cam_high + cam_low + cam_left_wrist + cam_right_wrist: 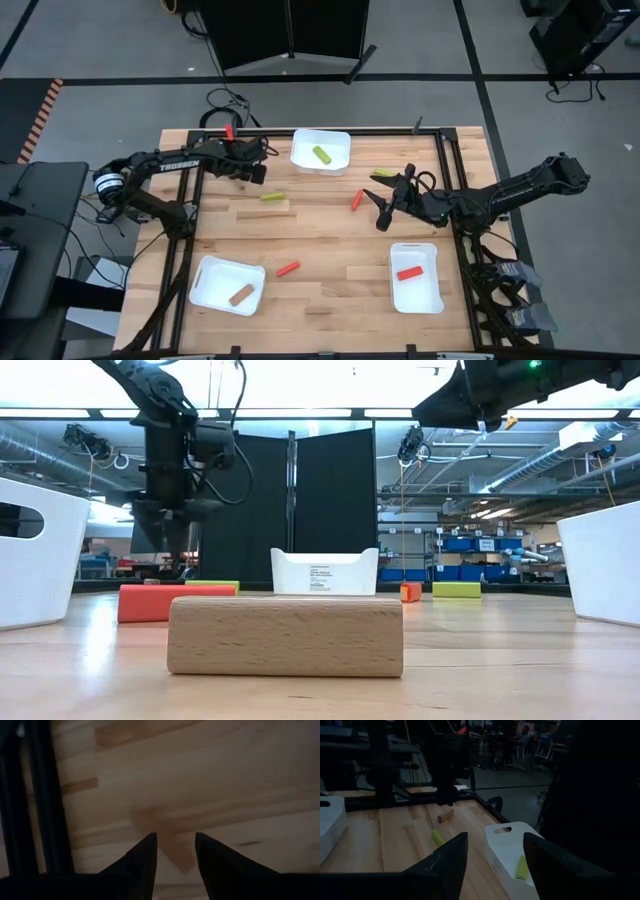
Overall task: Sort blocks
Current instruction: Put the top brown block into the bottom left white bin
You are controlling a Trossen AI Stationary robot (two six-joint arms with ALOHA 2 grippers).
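Note:
My left gripper (pixel 175 840) points down, open, over a tan block (pixel 167 845) that lies flat on the table at the far left; the block also shows in the right wrist view (pixel 445 814). The arm hides it in the high view, where that gripper (pixel 255 170) shows. My right gripper (pixel 385 205) is open and empty above the table's middle right. Loose on the table lie a yellow-green block (pixel 273 197), a red block (pixel 357 199), another red block (pixel 288 268), another yellow-green block (pixel 383 173) and a tan block (pixel 285 635). My left gripper hangs with its fingertips a little way above the tan block; it does not touch the block.
Three white trays stand on the table: a far one (pixel 335 140) with a yellow-green block, a near-left one (pixel 210 275) with a tan block, and a near-right one (pixel 425 295) with a red block. A black frame rail (pixel 45 795) runs beside the left gripper.

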